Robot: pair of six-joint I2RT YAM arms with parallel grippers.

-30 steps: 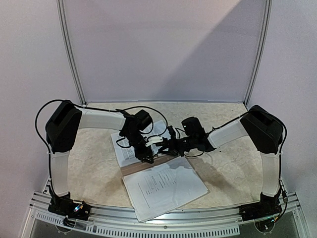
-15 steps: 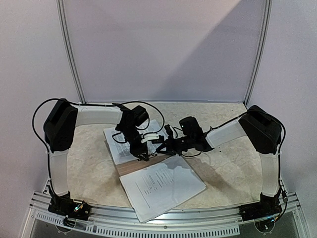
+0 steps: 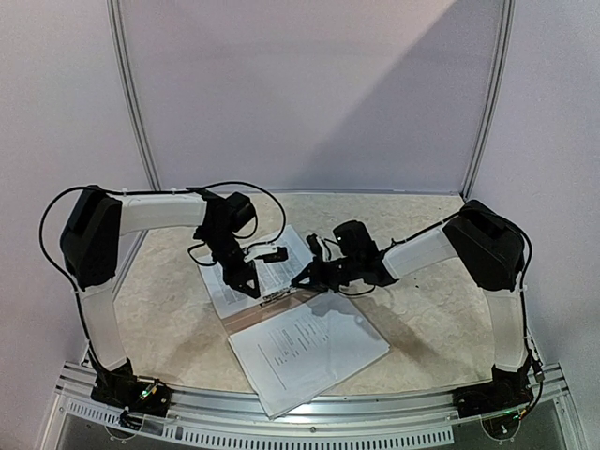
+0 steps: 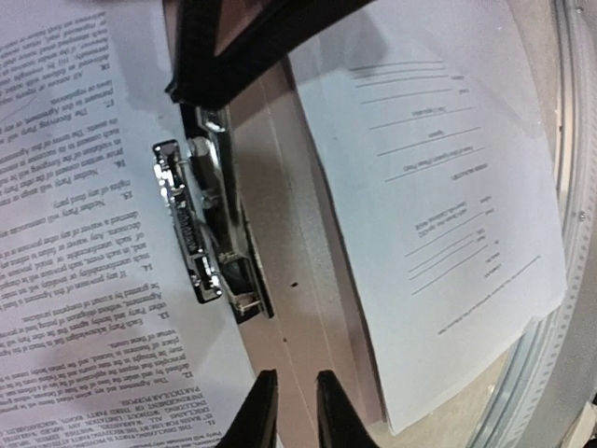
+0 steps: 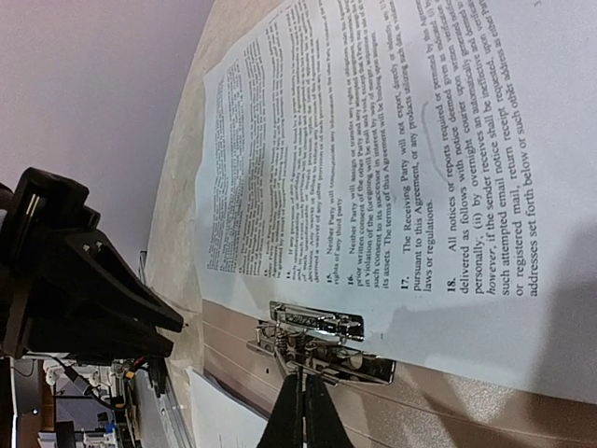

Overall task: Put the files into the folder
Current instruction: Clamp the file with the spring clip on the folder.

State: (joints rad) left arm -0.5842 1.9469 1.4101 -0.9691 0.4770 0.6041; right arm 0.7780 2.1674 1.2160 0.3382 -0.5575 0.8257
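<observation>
One change: left gripper (image 4: 291,415) has swung leftward along the folder (image 4: 284,308)

We see two matching arms: the left arm (image 3: 159,211) and right arm (image 3: 424,251) have white tube-like links joined by bulky black housings. Thin black cables (image 3: 42,232) loop off them. The left claw (image 4: 289,411) and right claw (image 5: 300,411) have slim, black, tapering fingers. The dark bases (image 3: 131,394) carry what may be coloured wiring.

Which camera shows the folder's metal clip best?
The left wrist view: the clip sits large, sharp and mostly unblocked beside the printed sheet. The right wrist view shows it too, partly behind the right gripper. From the top camera it is just a small shiny bar.
</observation>
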